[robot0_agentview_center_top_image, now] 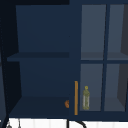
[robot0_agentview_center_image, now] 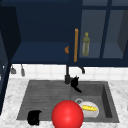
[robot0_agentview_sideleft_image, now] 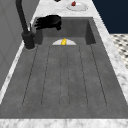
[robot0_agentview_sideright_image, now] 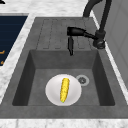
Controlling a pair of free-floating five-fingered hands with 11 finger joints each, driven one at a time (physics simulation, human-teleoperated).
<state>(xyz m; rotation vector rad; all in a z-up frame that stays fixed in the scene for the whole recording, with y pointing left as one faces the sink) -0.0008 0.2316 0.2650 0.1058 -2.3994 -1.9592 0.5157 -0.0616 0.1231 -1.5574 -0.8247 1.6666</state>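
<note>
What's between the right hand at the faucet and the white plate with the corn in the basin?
Right side view: bare dark basin wall and floor between the right hand and the white plate bearing the yellow corn cob; round drain sits aside.

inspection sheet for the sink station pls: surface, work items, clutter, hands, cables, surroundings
Surface: grey sink with ribbed drainboard at left, basin at right, set in marble counter.
Work items: black faucet; right hand at its base, fingers out straight.
Clutter: white plate with corn cob in the basin beside the drain; red ball at the front edge.
Hands: left hand at the sink's front left rim, fingers curled, holding nothing.
Cables: nothing seen.
Surroundings: navy wall cabinet, left door open; bottle behind glass.
</note>
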